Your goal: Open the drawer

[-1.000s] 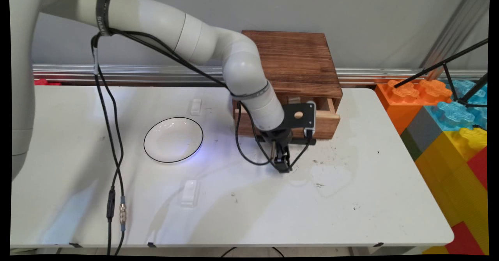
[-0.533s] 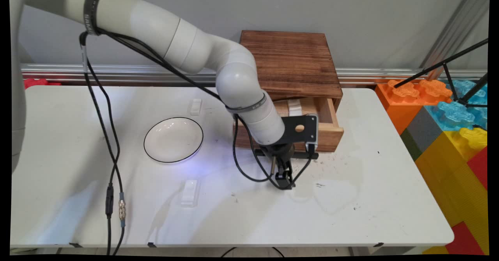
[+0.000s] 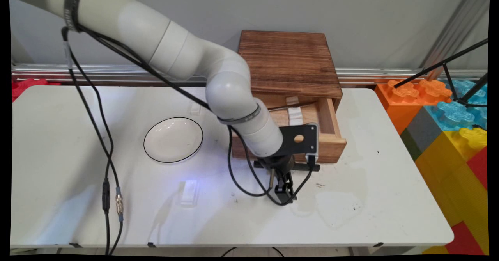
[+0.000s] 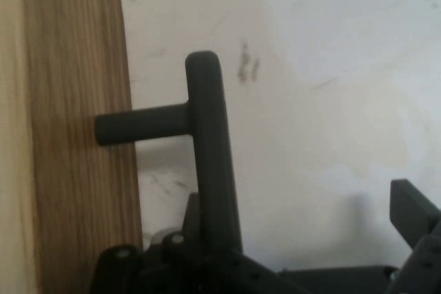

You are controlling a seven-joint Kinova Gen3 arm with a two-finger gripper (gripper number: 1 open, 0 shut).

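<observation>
The table (image 3: 390,214) carries one dark-topped wooden box (image 3: 290,62) at its 12 o'clock edge. One pale drawer (image 3: 331,148) stands partly open from the box toward 6 o'clock. At 3 o'clock, off the table, stands a stack of big coloured toy bricks (image 3: 448,109).

One white plate (image 3: 173,139) with a dark rim lies at 9 o'clock from the drawer, well apart from it. Its bowl is bare.

The gripper (image 3: 284,189) hangs low at the drawer's front, at 6 o'clock from the box. The drawer's one black handle (image 4: 207,142), a bar on a short stem, is what it touches. In the hand view the bar lies against the inner side of one finger. The other finger (image 4: 413,218) stands far off, so the jaws are wide and clamp nothing.

Since the bar is only hooked behind one finger, I judge that a force straight along the drawer's run would keep it seated. A sideways drift would let the bar slide off the fingertip, and closing on the bar would make the hold surer.

There are small white blocks, three that I can count:
- One white block (image 3: 190,192) lies on the table at 6 o'clock from the plate.
- A second block (image 3: 195,107) lies at 1 o'clock from the plate, partly behind the arm.
- A third block (image 3: 295,114) lies inside the drawer, beside a thin metal rod (image 3: 292,105) whose kind I cannot tell.
</observation>
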